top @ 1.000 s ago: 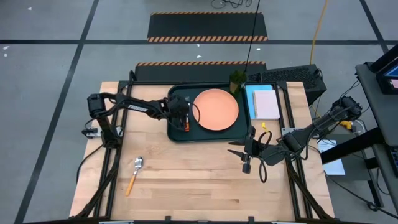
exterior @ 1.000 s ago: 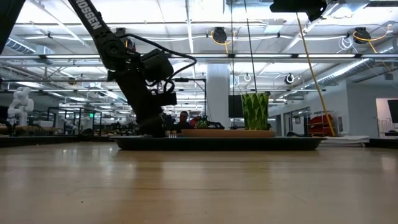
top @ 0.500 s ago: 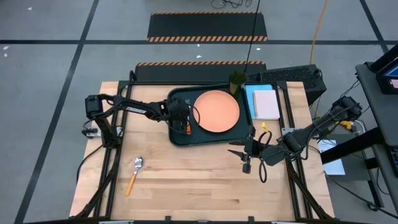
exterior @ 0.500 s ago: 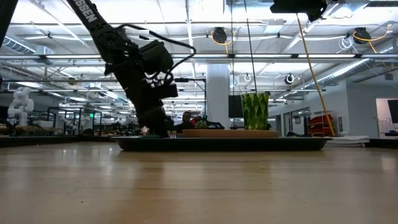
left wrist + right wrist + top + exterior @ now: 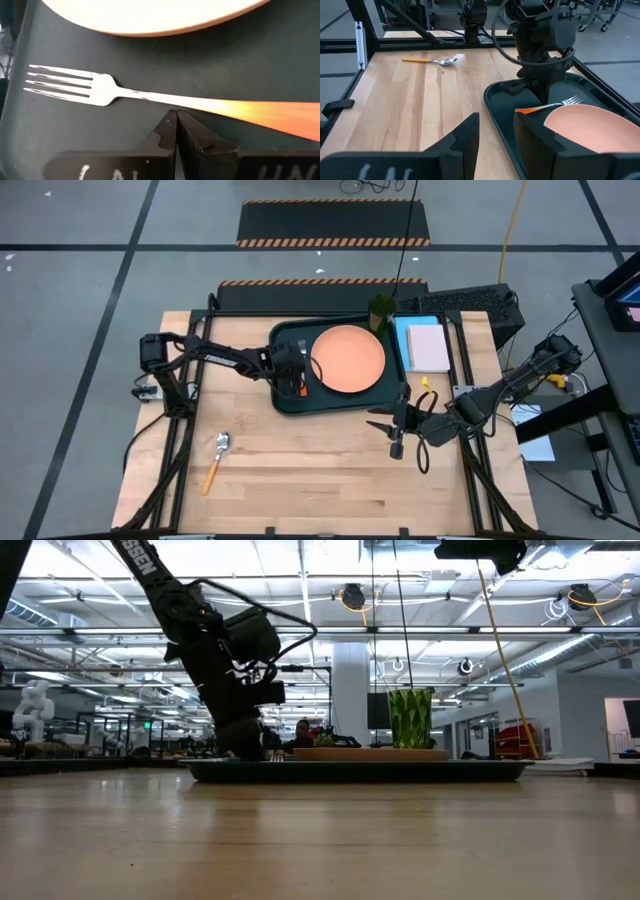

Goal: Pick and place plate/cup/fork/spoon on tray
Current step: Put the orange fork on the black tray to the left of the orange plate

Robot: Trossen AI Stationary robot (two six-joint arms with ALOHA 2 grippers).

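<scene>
The left pincer, pressed together and empty, is down right by the fork lying on the tray beside the plate. The spoon (alone on the bench) looks next, needing a spread pincer.

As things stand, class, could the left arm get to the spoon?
Probably yes: the spoon lies alone on bare table on the left arm's side, though the shut left gripper is down in the tray.

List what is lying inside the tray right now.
The tray holds the plate, the cup in a corner, and the fork beside the plate. The left gripper hides part of its floor.
</scene>
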